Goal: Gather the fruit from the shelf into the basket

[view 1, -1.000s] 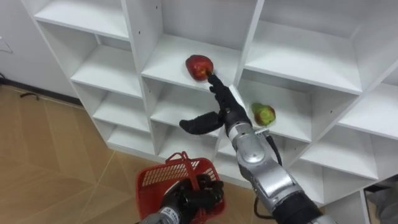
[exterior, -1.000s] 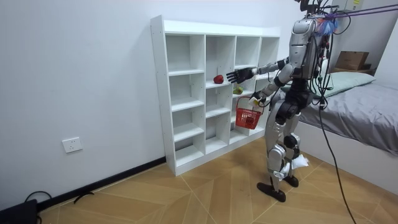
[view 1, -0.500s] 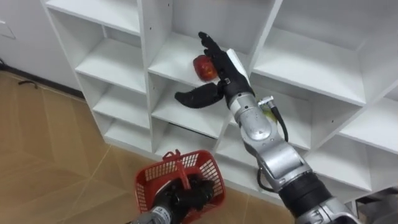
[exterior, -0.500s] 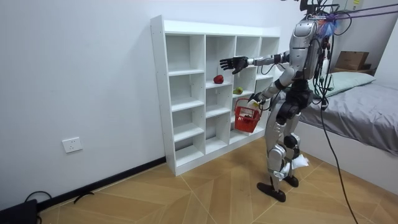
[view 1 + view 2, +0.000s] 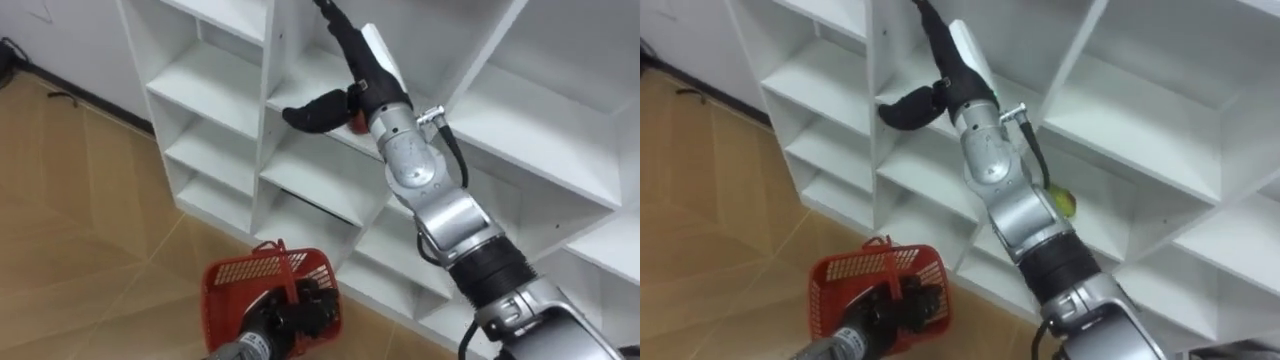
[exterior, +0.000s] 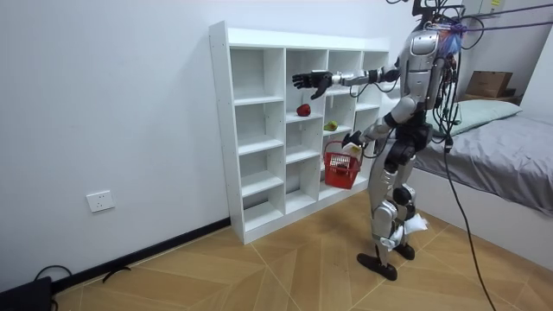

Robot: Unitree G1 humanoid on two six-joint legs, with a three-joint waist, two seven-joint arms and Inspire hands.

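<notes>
Room view: the robot stands facing the white closet (image 6: 220, 130), its right hand (image 5: 360, 80) held out at the upper shelves, just above the red apple (image 6: 303, 110) lying on a shelf, with a green fruit (image 5: 1066, 205) a little lower in the neighbouring compartment. In the left eye view that right hand has its fingers straight and thumb spread wide, holding nothing (the apple is a red sliver behind the wrist). Low down, the left hand (image 5: 300, 312) has its fingers curled round the handle of the red basket (image 5: 235, 275).
</notes>
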